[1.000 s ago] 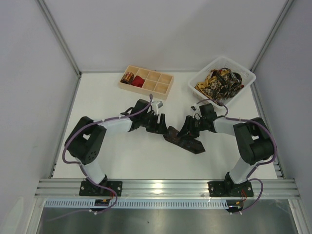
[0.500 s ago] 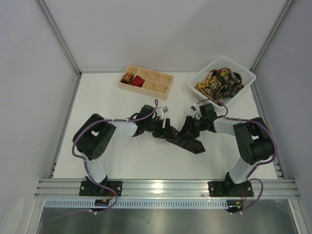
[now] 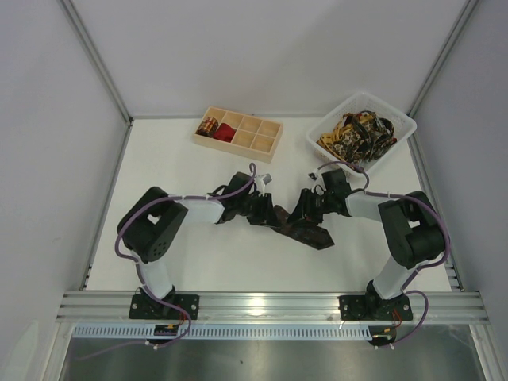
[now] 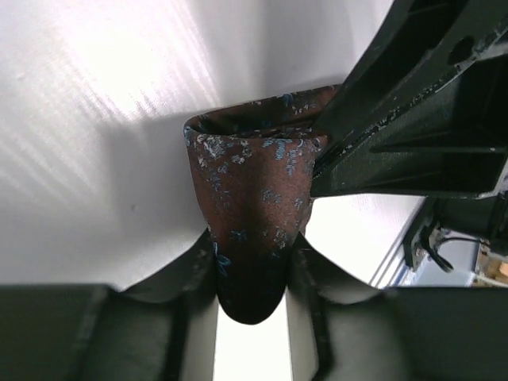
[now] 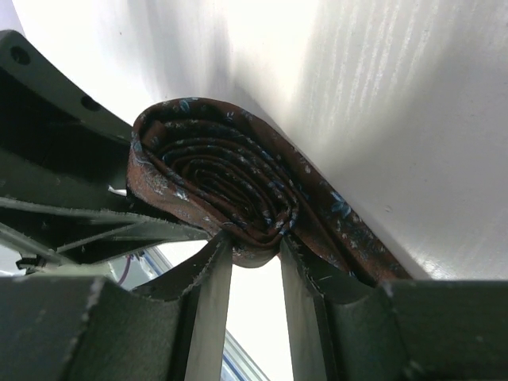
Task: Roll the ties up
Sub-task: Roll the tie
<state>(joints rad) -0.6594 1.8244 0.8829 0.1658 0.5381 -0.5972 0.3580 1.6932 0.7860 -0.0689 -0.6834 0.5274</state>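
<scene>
A dark brown tie (image 3: 312,233) with small blue flowers lies mid-table, partly rolled. My right gripper (image 3: 306,208) is shut on the rolled end; in the right wrist view the coil (image 5: 218,182) sits pinched between its fingertips (image 5: 254,252), with the loose tail running off to the right. My left gripper (image 3: 274,215) is shut on the same tie from the other side; the left wrist view shows a fold of the fabric (image 4: 250,198) squeezed between its fingers (image 4: 252,274), with the right gripper's body (image 4: 421,119) close beside it.
A pale wooden compartment tray (image 3: 258,136) stands at the back, holding a gold-and-black coil (image 3: 208,125) and a red coil (image 3: 225,134). A white basket (image 3: 392,109) at the back right holds gold-and-black patterned ties (image 3: 357,133).
My left gripper has slid right onto the dark brown tie and closed on its fabric. The right gripper has kept its hold on the coil, hardly moving.
</scene>
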